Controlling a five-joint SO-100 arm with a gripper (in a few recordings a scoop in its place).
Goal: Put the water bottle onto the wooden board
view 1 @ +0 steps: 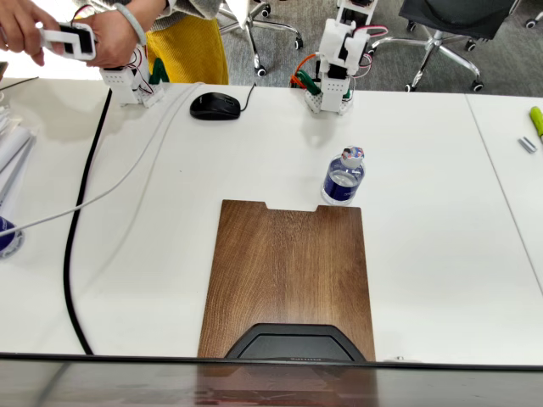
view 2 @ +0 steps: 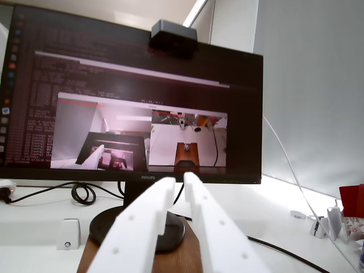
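Water bottle (view 1: 344,178) stands upright on the white counter (view 1: 441,254), just beyond the far short edge of the wooden board (view 1: 287,275) near its right corner in the fixed view, touching or nearly touching that edge; which one cannot be told. It sits between the board and the arm's base (view 1: 329,95), well below and in front of the raised tool. The board lies flat with its notched short edge toward the arm and its near end under a black angular monitor stand (view 1: 293,343).

In the wrist view the tool (view 2: 178,185) has its two white fingers (view 2: 149,219) drawn close together, a thin gap left between the tips, and nothing is held between them. It is lifted and points up at a slant across the counter at a dark monitor (view 2: 131,96), with the board's end and the round foot of the stand just under the fingertips.

A black computer mouse (view 1: 215,106) rests on the counter to the left of the arm's base in the fixed view, and a black cable (view 1: 75,254) runs down the counter's left side.
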